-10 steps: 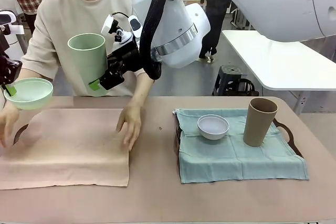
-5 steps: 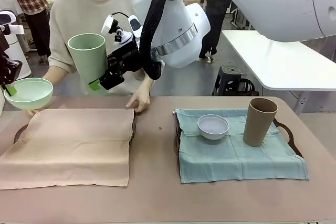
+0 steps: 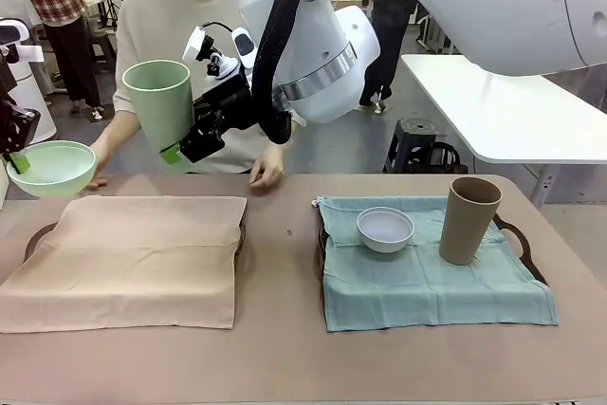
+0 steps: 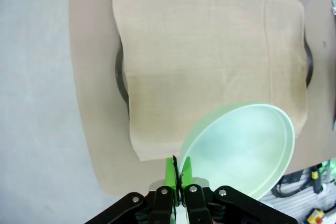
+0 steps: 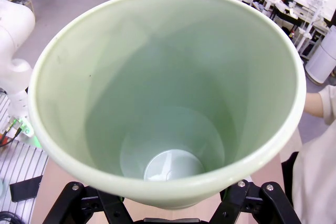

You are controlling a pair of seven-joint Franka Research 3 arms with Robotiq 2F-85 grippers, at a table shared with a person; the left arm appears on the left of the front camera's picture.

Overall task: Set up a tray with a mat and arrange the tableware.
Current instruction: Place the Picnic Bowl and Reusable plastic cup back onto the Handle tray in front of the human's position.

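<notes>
My left gripper [image 3: 19,160] is shut on the rim of the mint green bowl [image 3: 51,168], held in the air at the far left above the table's back edge; from the left wrist, the bowl [image 4: 241,148] hangs over the tan mat [image 4: 210,61]. My right gripper [image 3: 180,149] is shut on the mint green tumbler [image 3: 159,101], held high over the back of the tan mat [image 3: 123,258], which covers the left tray [image 3: 34,237]. The tumbler's open mouth [image 5: 168,98] faces the right wrist camera. A whitish bowl [image 3: 384,229] and tan tumbler [image 3: 468,219] stand on the teal mat [image 3: 427,277].
A person stands at the far side, with a hand [image 3: 266,174] resting on the table edge behind the tan mat and the other hand [image 3: 98,177] near the mat's back left corner. The right tray's handle [image 3: 520,239] shows past the teal mat.
The person has pulled both hands back off the tan mat to the table's far edge and straightened up. Both arms and their held pieces have stayed still.
</notes>
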